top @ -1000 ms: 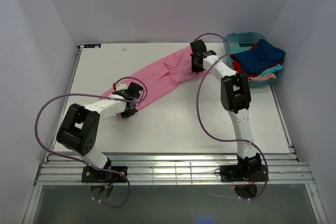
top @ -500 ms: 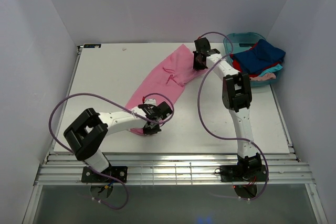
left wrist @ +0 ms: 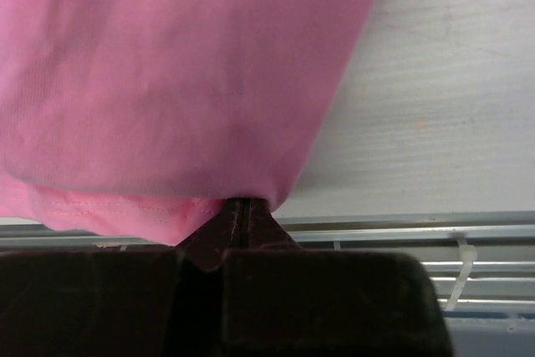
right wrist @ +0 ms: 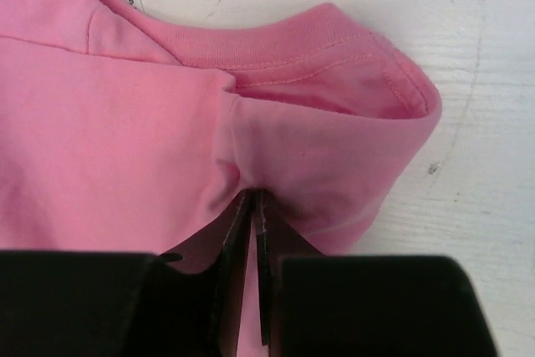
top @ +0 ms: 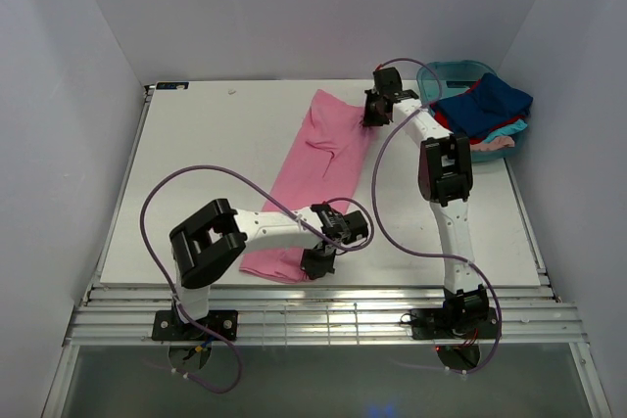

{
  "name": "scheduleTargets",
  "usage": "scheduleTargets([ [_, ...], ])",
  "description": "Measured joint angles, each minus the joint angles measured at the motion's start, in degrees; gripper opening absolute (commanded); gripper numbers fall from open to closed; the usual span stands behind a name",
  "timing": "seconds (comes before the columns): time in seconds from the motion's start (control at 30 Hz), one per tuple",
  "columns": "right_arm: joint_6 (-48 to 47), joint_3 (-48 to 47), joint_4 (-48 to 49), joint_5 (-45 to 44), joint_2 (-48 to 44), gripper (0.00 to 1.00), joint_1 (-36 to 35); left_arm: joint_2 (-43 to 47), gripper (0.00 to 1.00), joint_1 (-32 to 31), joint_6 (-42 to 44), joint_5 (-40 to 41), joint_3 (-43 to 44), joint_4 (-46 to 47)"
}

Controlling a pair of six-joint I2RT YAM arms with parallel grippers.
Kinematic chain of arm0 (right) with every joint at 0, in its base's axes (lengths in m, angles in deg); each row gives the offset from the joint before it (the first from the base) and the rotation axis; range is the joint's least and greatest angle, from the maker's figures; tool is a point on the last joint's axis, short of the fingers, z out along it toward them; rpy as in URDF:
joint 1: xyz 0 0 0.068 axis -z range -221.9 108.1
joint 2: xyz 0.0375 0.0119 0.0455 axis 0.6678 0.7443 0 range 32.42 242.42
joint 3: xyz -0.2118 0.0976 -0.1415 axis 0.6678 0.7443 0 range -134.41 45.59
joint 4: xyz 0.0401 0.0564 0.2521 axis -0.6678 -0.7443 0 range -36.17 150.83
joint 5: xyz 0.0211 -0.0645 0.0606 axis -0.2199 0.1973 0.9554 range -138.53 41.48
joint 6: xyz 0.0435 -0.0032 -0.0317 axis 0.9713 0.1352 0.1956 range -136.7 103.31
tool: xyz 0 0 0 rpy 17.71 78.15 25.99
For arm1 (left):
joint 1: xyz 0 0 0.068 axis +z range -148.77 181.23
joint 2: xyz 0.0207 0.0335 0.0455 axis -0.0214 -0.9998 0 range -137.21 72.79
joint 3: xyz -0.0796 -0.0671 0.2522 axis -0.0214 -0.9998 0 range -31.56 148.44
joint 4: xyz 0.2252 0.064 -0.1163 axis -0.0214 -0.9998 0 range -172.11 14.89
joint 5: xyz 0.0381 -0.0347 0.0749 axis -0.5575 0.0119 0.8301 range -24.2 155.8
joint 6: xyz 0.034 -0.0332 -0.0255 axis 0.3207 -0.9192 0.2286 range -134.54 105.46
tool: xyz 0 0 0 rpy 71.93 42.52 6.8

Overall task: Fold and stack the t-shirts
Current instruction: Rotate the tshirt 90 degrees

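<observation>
The pink t-shirt (top: pixel 318 168) lies stretched in a long strip from the table's back centre down to the front edge. My left gripper (top: pixel 315 261) is shut on its near hem corner, seen in the left wrist view (left wrist: pixel 238 201) with pink cloth (left wrist: pixel 167 73) above. My right gripper (top: pixel 373 116) is shut on the shirt by the collar; in the right wrist view (right wrist: pixel 253 198) the neckband (right wrist: pixel 318 48) curls above the fingers. Dark blue (top: pixel 495 97), red (top: pixel 446 124), turquoise (top: pixel 505 131) and pale pink (top: pixel 495 143) shirts are heaped at the right.
The teal plastic tub (top: pixel 446 73) holds the heap at the table's back right corner. The table's metal front rail (top: pixel 323 315) runs just below the left gripper and shows in the left wrist view (left wrist: pixel 418 236). White walls close the back and sides.
My left gripper has swung from the table's left to the front centre, dragging the shirt's hem with it. The shirt has turned from diagonal to nearly straight. My right gripper shifted slightly back and right.
</observation>
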Motion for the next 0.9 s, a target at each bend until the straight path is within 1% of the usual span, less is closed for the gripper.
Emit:
scheduleTargets([
  [0.1,0.4,-0.6,1.6,4.9,0.8,0.17,0.9,-2.0,0.00,-0.6,2.0,-1.9,2.7,-1.6],
  [0.23,1.1,-1.1,4.4,13.3,2.1,0.22,2.6,-3.0,0.00,-1.3,3.3,-3.8,4.4,-1.5],
  [0.27,1.4,-1.1,5.0,15.1,2.2,0.26,3.0,-3.1,0.00,-1.5,3.4,-3.9,4.7,-1.3],
  [0.33,1.8,-0.8,6.6,19.2,2.5,0.28,4.0,-3.8,0.00,-1.9,3.6,-3.8,6.0,-1.0],
  [0.37,1.7,0.1,7.8,20.7,2.4,0.29,4.4,-4.3,0.00,-2.1,3.6,-3.8,6.8,-0.7],
  [0.43,1.4,4.7,11.7,22.2,0.2,0.30,4.9,-5.5,0.00,-2.4,3.6,-3.2,9.4,0.3],
  [0.5,0.3,11.6,14.4,22.0,-4.3,0.32,5.2,-6.6,0.00,-2.7,3.7,-1.9,12.3,2.4],
  [0.53,0.0,14.9,15.4,21.8,-6.6,0.34,5.2,-6.8,0.02,-2.8,3.8,-1.0,13.7,3.3],
  [0.6,-0.8,22.1,16.9,20.7,-13.2,0.36,5.4,-6.9,0.07,-2.9,4.5,0.5,16.8,5.0],
  [0.67,-1.6,27.8,18.8,19.1,-20.7,0.38,5.4,-6.8,0.11,-2.9,5.2,2.1,19.3,7.2],
  [0.77,-3.0,31.5,21.5,16.7,-29.1,0.38,5.0,-6.8,0.13,-2.9,6.2,4.3,21.5,9.7],
  [0.83,-4.2,33.0,22.8,15.0,-34.4,0.36,4.4,-6.7,0.13,-2.8,6.8,5.6,21.9,10.4],
  [0.87,-4.6,33.4,22.9,14.3,-36.0,0.35,4.2,-6.7,0.09,-2.8,7.0,6.1,21.9,10.4],
  [0.9,-5.2,34.2,23.1,13.6,-38.0,0.31,3.6,-6.5,0.04,-2.8,7.0,6.6,21.8,10.3],
])
